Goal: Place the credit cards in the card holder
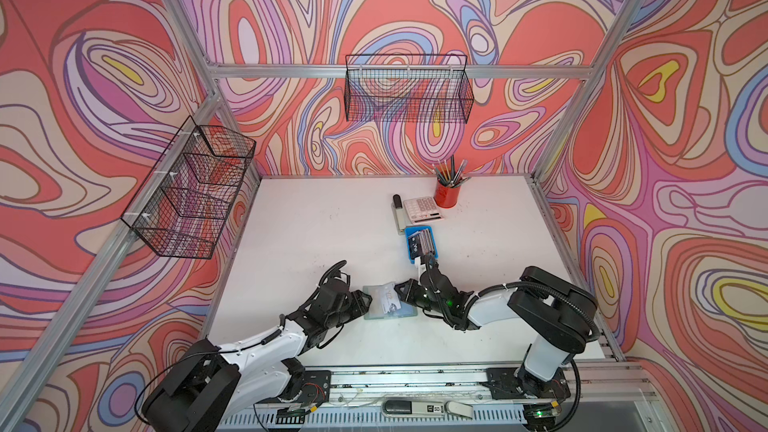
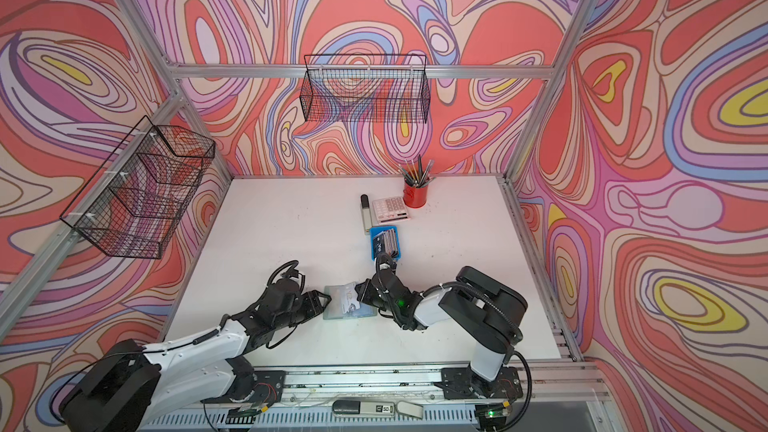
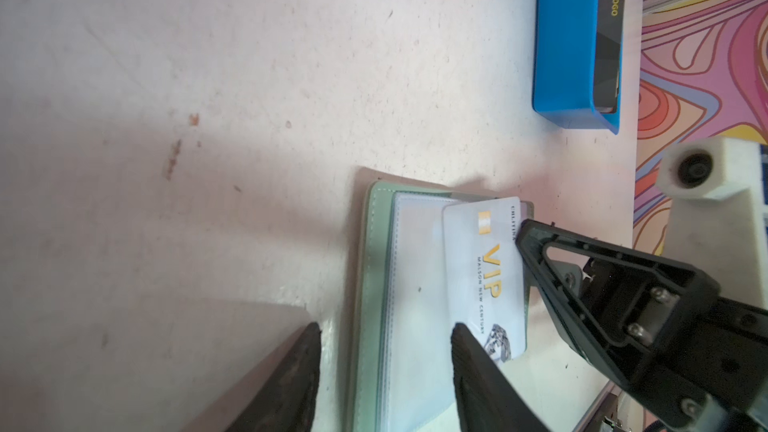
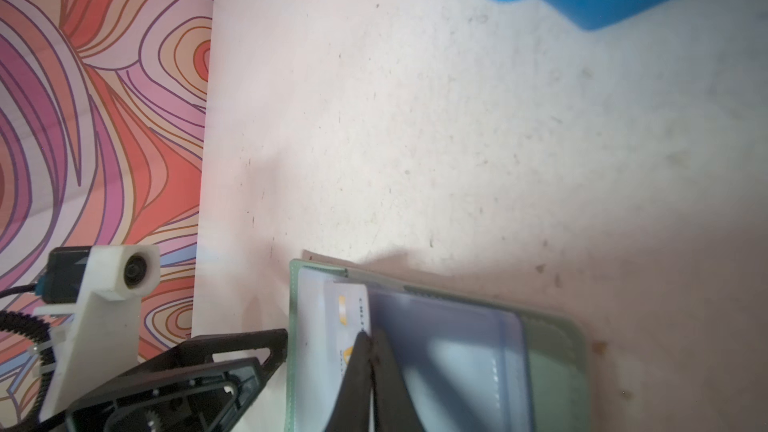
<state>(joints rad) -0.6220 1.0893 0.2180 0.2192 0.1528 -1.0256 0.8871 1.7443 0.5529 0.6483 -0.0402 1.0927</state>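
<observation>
Lower middle in both top views, the open card holder (image 1: 399, 312) lies flat on the counter (image 1: 311, 234). The right gripper (image 4: 366, 336), clamped on a white VIP card (image 3: 484, 276), holds it against the clear sleeves (image 3: 415, 268); the left gripper (image 3: 384, 328), jaws apart, straddles the card holder's edge

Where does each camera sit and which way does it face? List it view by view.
Top views: high over the front edge, looking down on the table; left arm and right arm show.
Left wrist: behind the open left gripper, facing card holder, right gripper, blue tray.
Right wrist: behind the shut right gripper, facing card holder and left gripper.
Shared: both wrist views show the white VIP card.
</observation>
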